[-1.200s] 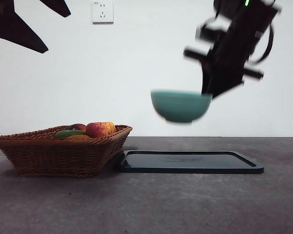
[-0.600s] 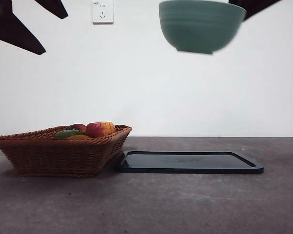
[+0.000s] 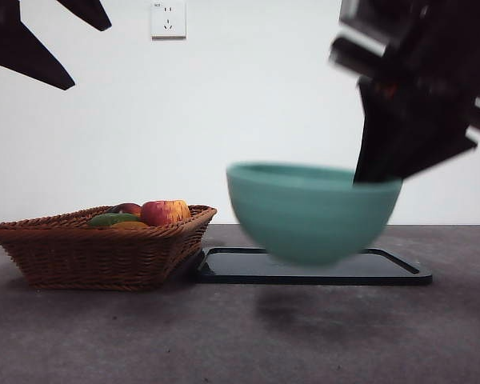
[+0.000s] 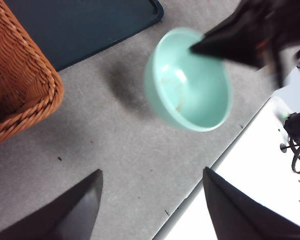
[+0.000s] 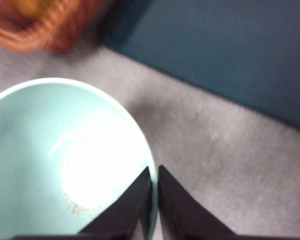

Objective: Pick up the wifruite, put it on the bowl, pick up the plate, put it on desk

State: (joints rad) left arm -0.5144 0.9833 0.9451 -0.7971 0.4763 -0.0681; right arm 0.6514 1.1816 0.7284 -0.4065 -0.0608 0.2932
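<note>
Above desk (image 3: 104,336), right hand (image 5: 154,200) seemingly pinching bowl (image 3: 312,212)

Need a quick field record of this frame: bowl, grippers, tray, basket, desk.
bowl: large round mint-green ceramic bowl, airborne above the desk, empty inside, blurred by motion
right gripper: right gripper, jaws closed on the bowl's rim, one inside and one outside
left gripper: left gripper, jaws open, holding nothing, apart from the bowl
tray: flat dark rectangular tray on the desk, behind the bowl
basket: brown woven wicker basket holding a red-yellow apple and other fruit, beside the tray
desk: dark grey-brown matte tabletop, bowl's shadow on it
wifruite: not identifiable
</note>
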